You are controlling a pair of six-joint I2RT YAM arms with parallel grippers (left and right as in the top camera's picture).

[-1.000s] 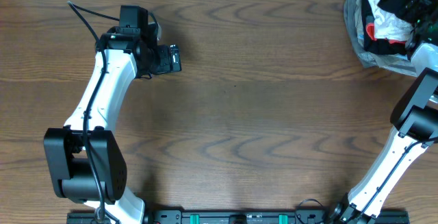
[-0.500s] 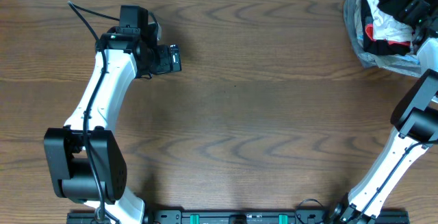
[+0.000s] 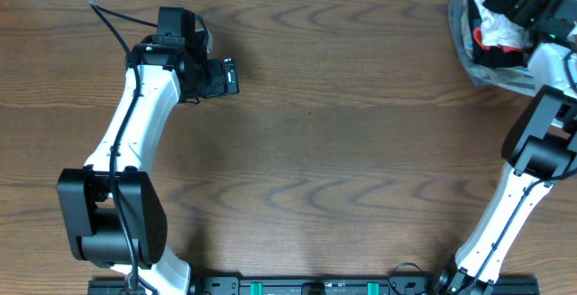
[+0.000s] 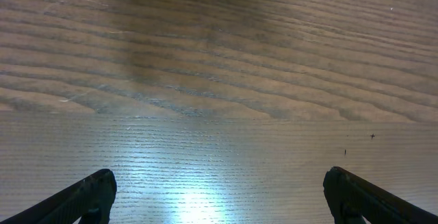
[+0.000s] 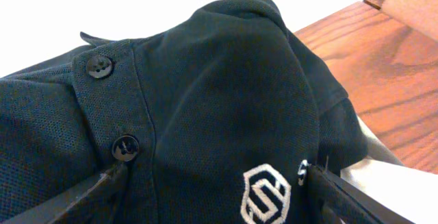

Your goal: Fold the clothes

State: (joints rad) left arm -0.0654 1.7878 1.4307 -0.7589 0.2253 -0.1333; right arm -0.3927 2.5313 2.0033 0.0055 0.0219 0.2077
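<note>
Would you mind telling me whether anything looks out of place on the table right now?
Nothing looks spilled or damaged. The black shirt lies crumpled on the heap of garments at the table's far right corner, not spread out.

The heap of garments (image 3: 487, 65) in the overhead view's top right corner runs off the picture's top edge. The right arm (image 3: 518, 200) covers part of it, and the arm's upper end is clipped by the right edge. In the right wrist view the black shirt (image 5: 226, 107) fills most of the frame and is cut off at left and bottom. Its white logo (image 5: 267, 195) loses its lower part at the bottom edge. Only the tips of the right gripper (image 5: 215, 176) show, in the lower corners, and whether they press the cloth is perhaps impossible to judge. The left gripper (image 4: 219, 179) shows two dark finger ends, the rest below the frame.
</note>
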